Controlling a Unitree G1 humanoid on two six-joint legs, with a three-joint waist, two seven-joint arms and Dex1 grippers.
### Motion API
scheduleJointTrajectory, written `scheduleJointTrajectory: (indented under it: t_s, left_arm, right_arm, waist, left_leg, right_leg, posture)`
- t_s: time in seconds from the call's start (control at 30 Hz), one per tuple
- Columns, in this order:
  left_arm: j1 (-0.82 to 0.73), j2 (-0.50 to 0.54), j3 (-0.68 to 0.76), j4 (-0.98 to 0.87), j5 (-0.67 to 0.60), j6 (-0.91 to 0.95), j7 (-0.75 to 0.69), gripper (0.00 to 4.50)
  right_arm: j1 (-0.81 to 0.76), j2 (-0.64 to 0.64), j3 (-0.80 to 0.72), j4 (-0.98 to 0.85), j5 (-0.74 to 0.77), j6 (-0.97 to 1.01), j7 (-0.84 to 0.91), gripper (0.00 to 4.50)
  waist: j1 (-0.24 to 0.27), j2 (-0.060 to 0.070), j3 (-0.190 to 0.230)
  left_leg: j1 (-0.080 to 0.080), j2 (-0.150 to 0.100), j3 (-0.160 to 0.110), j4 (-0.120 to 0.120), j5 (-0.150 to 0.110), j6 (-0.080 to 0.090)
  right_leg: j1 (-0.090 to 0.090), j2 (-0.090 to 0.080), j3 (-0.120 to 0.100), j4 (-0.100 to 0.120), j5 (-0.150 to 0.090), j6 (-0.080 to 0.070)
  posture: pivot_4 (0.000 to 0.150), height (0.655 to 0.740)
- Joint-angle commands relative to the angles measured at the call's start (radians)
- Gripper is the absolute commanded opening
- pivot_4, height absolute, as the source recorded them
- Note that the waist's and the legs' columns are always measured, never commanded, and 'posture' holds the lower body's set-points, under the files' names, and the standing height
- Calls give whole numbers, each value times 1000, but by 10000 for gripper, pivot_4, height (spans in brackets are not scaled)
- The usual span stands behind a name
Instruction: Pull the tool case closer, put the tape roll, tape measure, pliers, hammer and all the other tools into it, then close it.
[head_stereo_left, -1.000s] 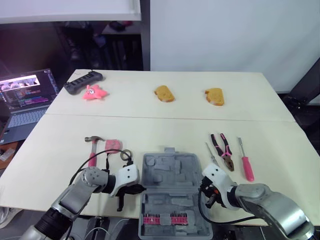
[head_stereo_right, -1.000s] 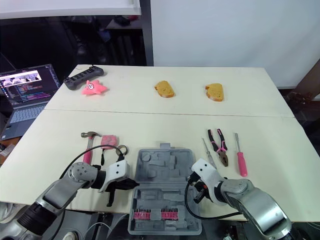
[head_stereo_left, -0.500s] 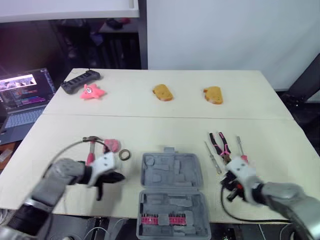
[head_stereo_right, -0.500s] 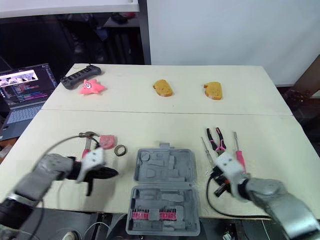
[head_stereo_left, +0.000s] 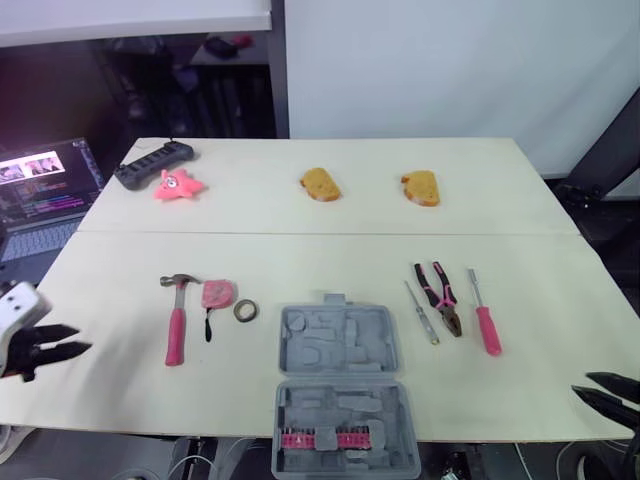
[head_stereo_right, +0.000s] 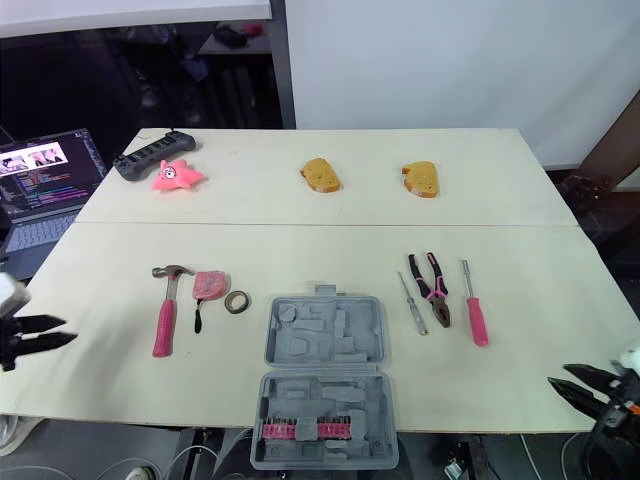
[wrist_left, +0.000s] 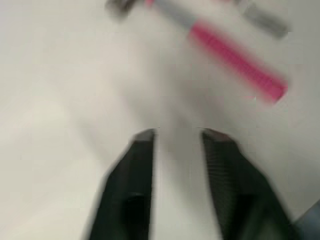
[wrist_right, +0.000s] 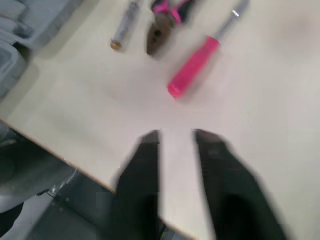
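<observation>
Left gripper (head_stereo_left: 78, 339), right gripper (head_stereo_left: 584, 385) withdrawn from tool case (head_stereo_left: 340, 385), fingers (wrist_left: 137, 170) parted, empty

A: Where is the bench (head_stereo_left: 330, 255) lying open?
B: Wide band is running clear across the middle, beyond the tools. Front-left corner is lying open left of the hammer (head_stereo_left: 176, 325); front-right, right of the pink screwdriver (head_stereo_left: 486, 320).
A: What's crowding the tool case (head_stereo_left: 345, 390)?
B: Tape measure (head_stereo_left: 216, 295) and tape roll (head_stereo_left: 246, 310) are sitting near its left flank; small screwdriver (head_stereo_left: 421, 312) and pliers (head_stereo_left: 440, 298) are sitting near its right.
</observation>
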Motion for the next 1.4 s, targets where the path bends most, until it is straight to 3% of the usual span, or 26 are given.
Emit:
scheduleJointTrajectory:
  t_s: [0.03,0.07,0.1,0.13,0.37,0.53,0.7,0.87,1.03,1.4]
  left_arm:
    - [-40,25,35,99,8,-76,14,38550]
    - [-48,25,34,115,10,-86,15,43988]
    - [-54,25,31,122,11,-95,9,45000]
    - [-58,23,27,124,12,-100,4,45000]
    - [-51,-24,8,11,-15,-53,-26,45000]
    - [-24,-149,-82,-332,-36,61,2,45000]
    - [-115,-247,-221,-523,31,122,80,45000]
    - [-266,-266,-367,-458,125,-54,-8,45000]
    - [-458,-281,-512,-352,180,-25,-172,45000]
    - [-587,-373,-640,-170,289,-113,-233,45000]
  right_arm:
    - [15,13,-35,65,-16,-82,10,32785]
    - [18,14,-34,78,-20,-97,9,37908]
    - [20,14,-32,83,-20,-105,10,43352]
    - [20,13,-30,85,-17,-110,8,44334]
    - [18,27,-29,-8,63,-43,-12,44334]
    - [-56,27,40,-280,242,121,-127,44334]
    - [-365,-22,353,-472,400,257,-342,44334]
    - [-680,-61,753,-412,274,294,-398,44334]
    - [-862,-105,996,-301,123,264,-347,44334]
    - [-1013,-103,1126,-201,22,239,-284,44334]
  waist:
    - [2,-1,0]
    - [5,-1,0]
    - [6,-1,0]
    - [8,-1,0]
    - [16,0,0]
    - [19,2,0]
    - [16,-2,0]
    - [18,-3,0]
    - [19,-3,0]
    - [-12,-3,0]
  left_leg:
    - [0,0,0,0,0,0]
    - [0,0,0,0,0,0]
    - [-1,-1,-1,-1,0,0]
    - [-1,-1,-1,-1,0,0]
    - [-1,-1,0,-1,0,0]
    - [-1,-1,1,0,0,0]
    - [-2,0,1,2,0,-1]
    - [-3,-2,2,2,0,-1]
    - [-7,-5,3,3,1,0]
    - [-12,-5,3,9,1,0]
  right_leg:
    - [0,-1,0,0,0,0]
    - [0,-1,0,0,0,0]
    - [-1,-1,0,0,1,1]
    - [-2,-1,1,0,1,1]
    - [-3,-1,4,1,1,1]
    - [-3,-1,7,1,2,2]
    - [-4,0,7,1,4,2]
    - [-6,0,7,1,5,4]
    - [-7,1,5,1,6,6]
    - [-11,3,4,4,7,7]
  posture:
    - [1500,7400]
    - [1500,7400]
    - [1500,7400]
    - [1500,7400]
    - [1500,7400]
    - [1500,7400]
    - [1500,7400]
    - [1500,7400]
    - [1500,7400]
    - [1500,7400]
